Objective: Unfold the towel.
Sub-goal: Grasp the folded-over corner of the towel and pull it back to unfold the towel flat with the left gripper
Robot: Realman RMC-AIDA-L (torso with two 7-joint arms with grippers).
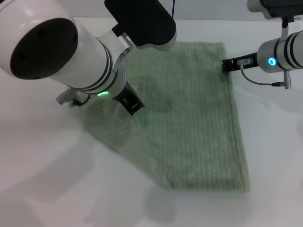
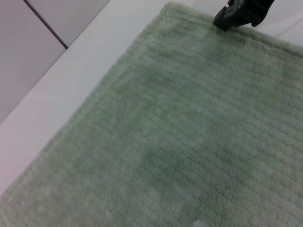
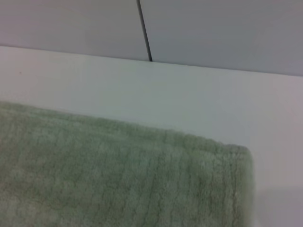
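The pale sage-green towel [image 1: 189,118] lies on the white table [image 1: 42,179], partly lifted, with bare table in front of its near right corner. Its left part is hidden under my left arm. My left gripper [image 1: 133,107] points down over the towel's left side, holding the cloth up off the table. My right gripper [image 1: 227,65] lies low at the towel's far right corner, at the hemmed edge. It also shows in the left wrist view [image 2: 234,14], at the towel's [image 2: 180,132] far edge. The right wrist view shows a rounded towel corner [image 3: 227,170] on the table.
The table's far edge [image 2: 71,80] runs close behind the towel, with grey wall panels [image 3: 213,33] beyond it. Bare white table surface lies left of, in front of and right of the towel.
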